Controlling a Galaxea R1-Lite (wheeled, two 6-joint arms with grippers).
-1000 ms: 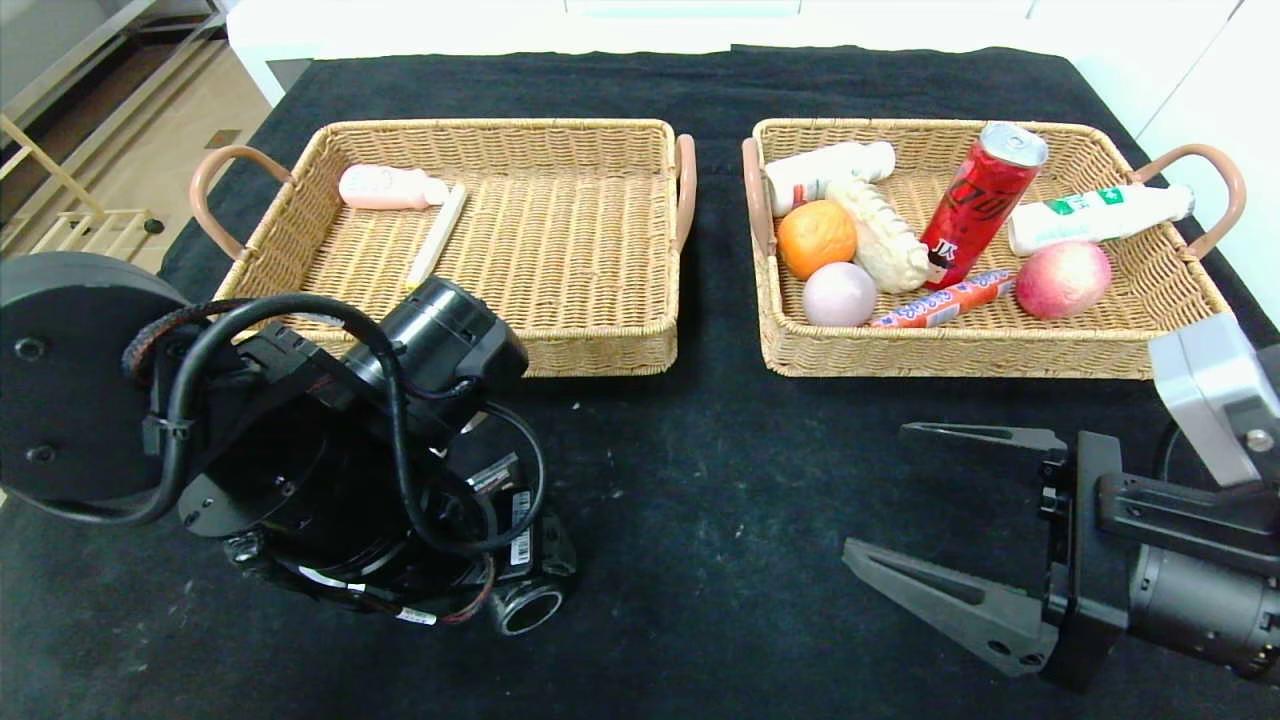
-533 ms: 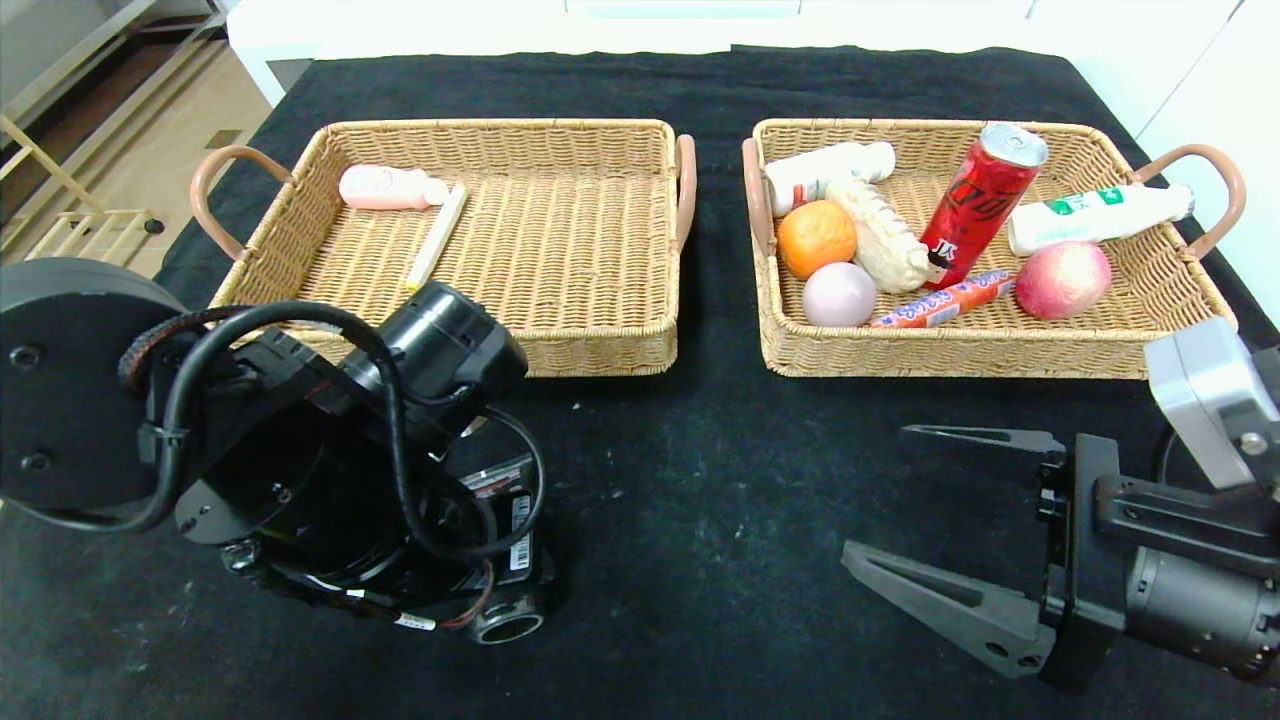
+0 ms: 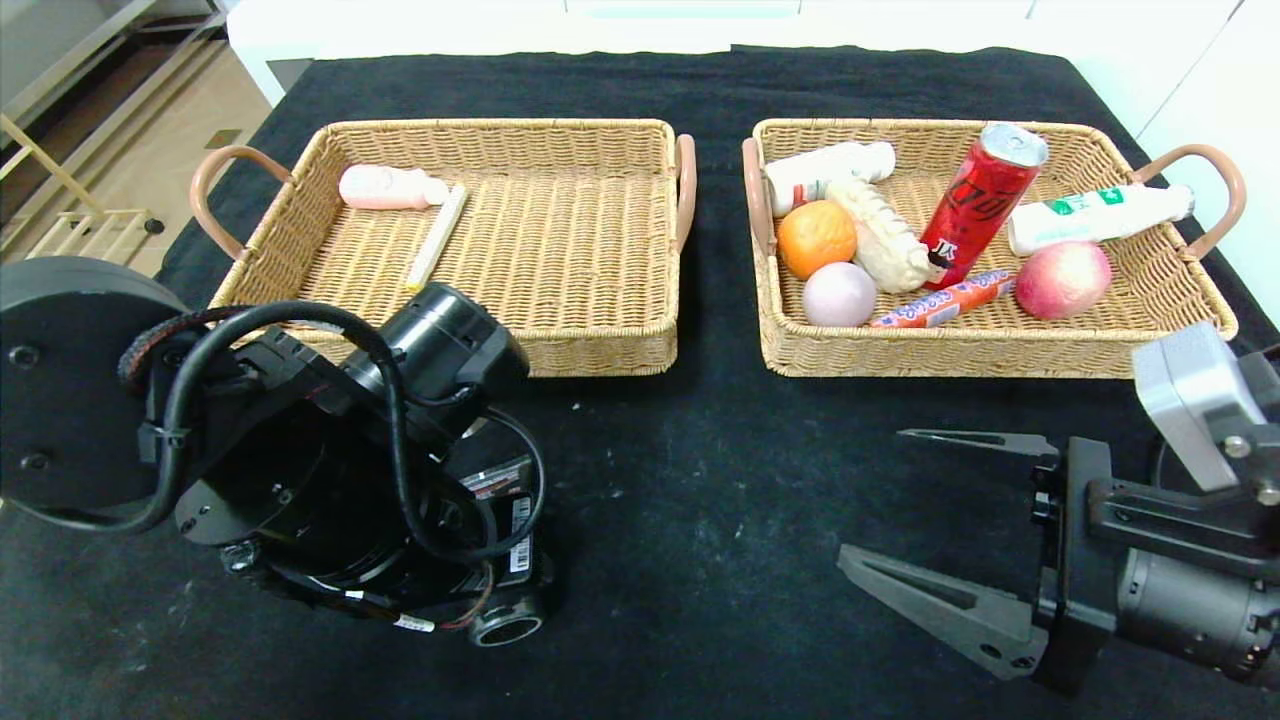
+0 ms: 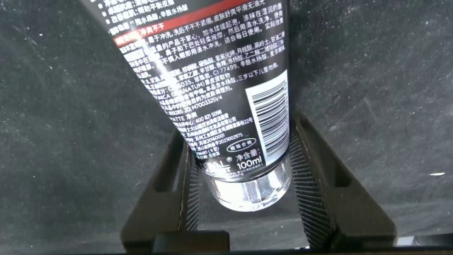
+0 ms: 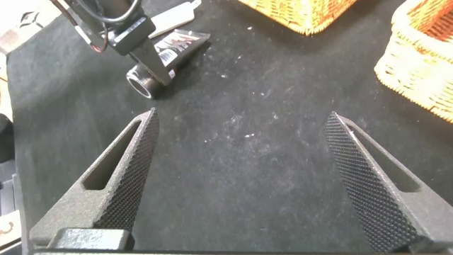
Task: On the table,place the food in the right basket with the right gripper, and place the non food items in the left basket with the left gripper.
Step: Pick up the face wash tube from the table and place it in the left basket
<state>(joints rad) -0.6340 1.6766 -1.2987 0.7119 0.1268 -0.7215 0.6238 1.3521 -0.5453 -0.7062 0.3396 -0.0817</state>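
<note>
A black tube with white print and a silver cap lies on the black cloth at the table's front left. My left gripper is shut on it, both ribbed fingers pressed against its sides just above the cap. In the head view the left arm hides most of the tube and only the cap and a strip of its body show. The left basket holds a pink bottle and a cream stick. The right basket holds food and drinks. My right gripper hovers open and empty over the cloth at the front right.
In the right basket lie an orange, a corn cob, a red can, an apple, a sausage stick and two white bottles. Bare cloth separates the two arms. The table's left edge drops to the floor.
My left gripper has shut on the black tube, and the tube's cap has shifted slightly toward the front left. The right arm has hardly moved.
</note>
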